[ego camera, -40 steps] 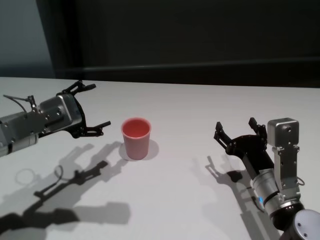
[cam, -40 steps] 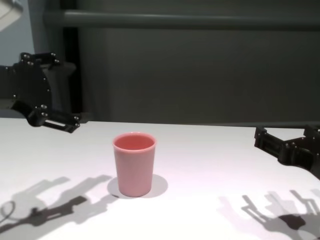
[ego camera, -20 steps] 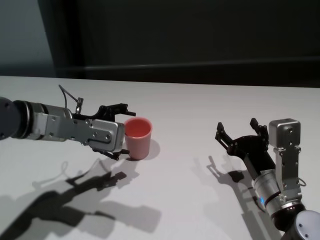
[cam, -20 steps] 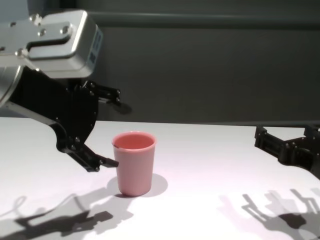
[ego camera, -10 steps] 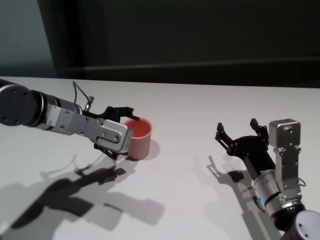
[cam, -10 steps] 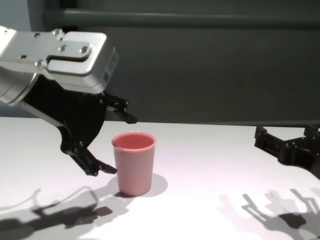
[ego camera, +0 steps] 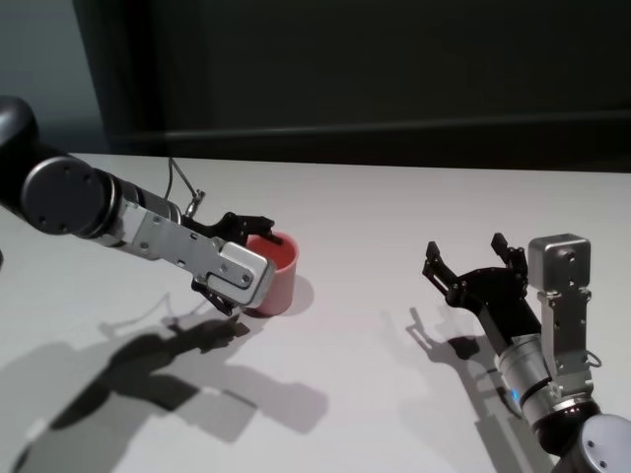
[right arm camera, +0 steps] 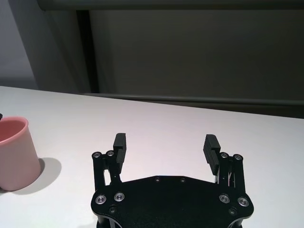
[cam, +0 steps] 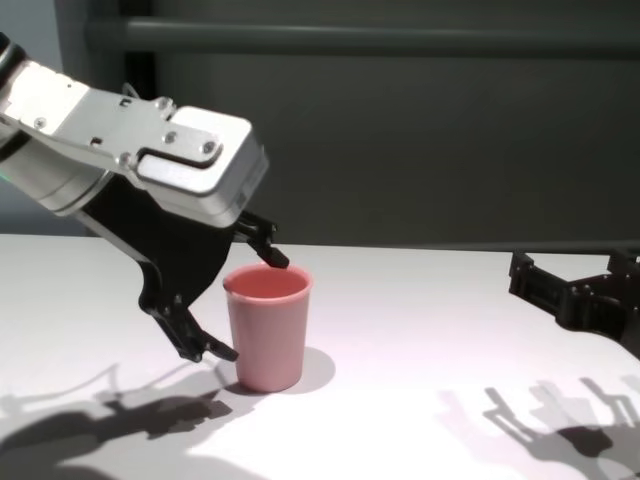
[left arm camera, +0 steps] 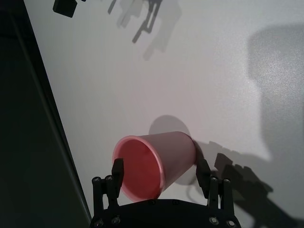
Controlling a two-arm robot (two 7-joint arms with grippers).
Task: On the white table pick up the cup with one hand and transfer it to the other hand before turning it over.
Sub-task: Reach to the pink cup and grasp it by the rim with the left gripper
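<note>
your left gripper (left arm camera: 159, 178) is spread wide around the pink cup (left arm camera: 154, 164). in the left wrist view you see one black finger (left arm camera: 117, 172) beside the cup's rim and the other finger (left arm camera: 203, 172) on the far side of its wall, near the base. you cannot tell if either finger touches the cup. in the chest view the left gripper (cam: 240, 300) comes at the cup (cam: 267, 325) from its left side, one finger up by the rim and one low by the base.

the cup (ego camera: 277, 274) stands upright on the white table (ego camera: 375, 217), open end up, a little left of the middle. its round shadow lies on the table beside it. the left arm's silver body (ego camera: 212, 261) leans in over the table and throws a big dark shadow toward you.

your right gripper (ego camera: 473, 266) waits over the right side of the table, well apart from the cup. its fingers (right arm camera: 118, 145) are spread wide with nothing between them, and it points toward the back of the table.
</note>
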